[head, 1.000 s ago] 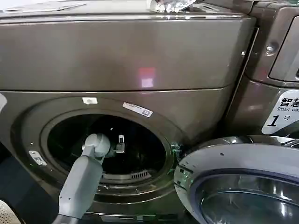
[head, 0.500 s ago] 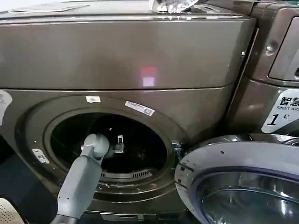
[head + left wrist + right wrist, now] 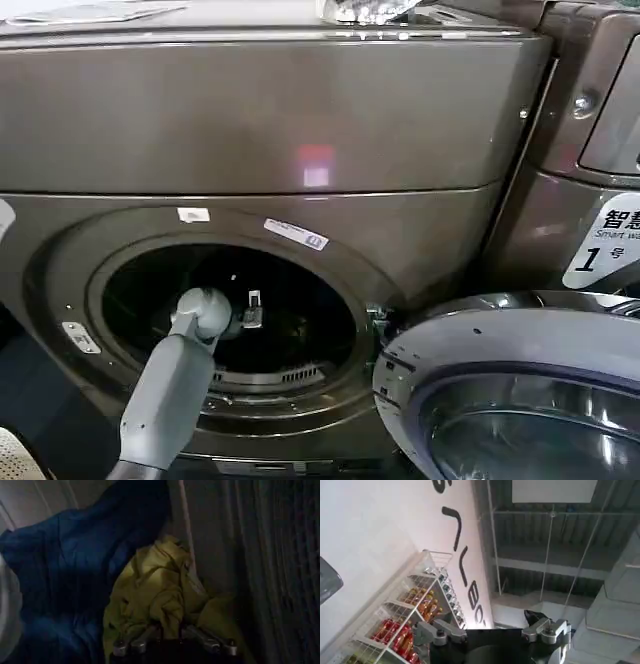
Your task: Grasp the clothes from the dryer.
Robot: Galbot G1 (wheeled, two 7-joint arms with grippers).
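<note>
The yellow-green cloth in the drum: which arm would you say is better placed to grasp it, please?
Left. The left gripper is inside the dryer, its closed fingers right at the yellow-green cloth. The right gripper points at a shelf rack and ceiling.

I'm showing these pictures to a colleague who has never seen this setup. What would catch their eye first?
Probably the left arm reaching through the round porthole of the bronze-grey dryer, whose glass door hangs open at lower right. Inside the dark drum, the left gripper is closed, fingers at the yellow-green clothes beside a blue cloth.
</note>
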